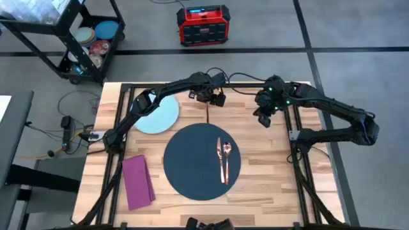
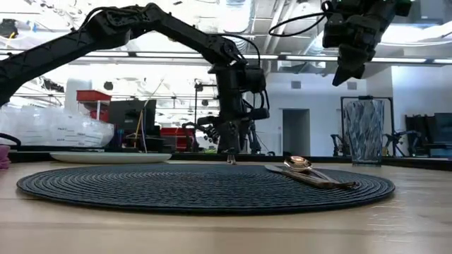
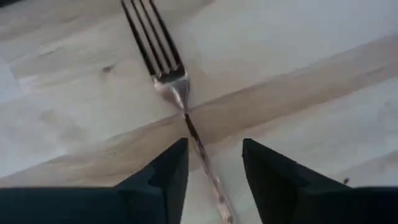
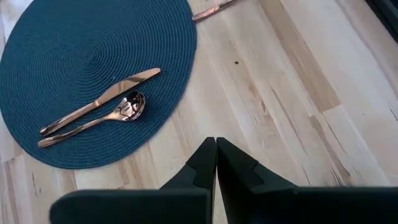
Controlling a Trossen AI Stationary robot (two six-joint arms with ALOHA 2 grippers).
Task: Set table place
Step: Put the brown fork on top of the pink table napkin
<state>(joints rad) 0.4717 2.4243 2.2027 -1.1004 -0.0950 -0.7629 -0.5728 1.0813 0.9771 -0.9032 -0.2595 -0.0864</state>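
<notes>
Left gripper point(image 3: 214, 171) is spread open astride the fork point(image 3: 177, 93) handle on the table point(image 1: 268, 172), so if it's closed off-centre the fork probably gets flicked away, while the shut right gripper point(image 4: 216, 163) is parked well clear.

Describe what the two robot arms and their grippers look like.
Both arms are dark, near-black, built of jointed tubular links, with black cables looped along them. The left gripper ends in two flat, dark, wedge-shaped fingers. The right gripper has the same tapered dark fingers, and small green lights glow near its wrist.
</notes>
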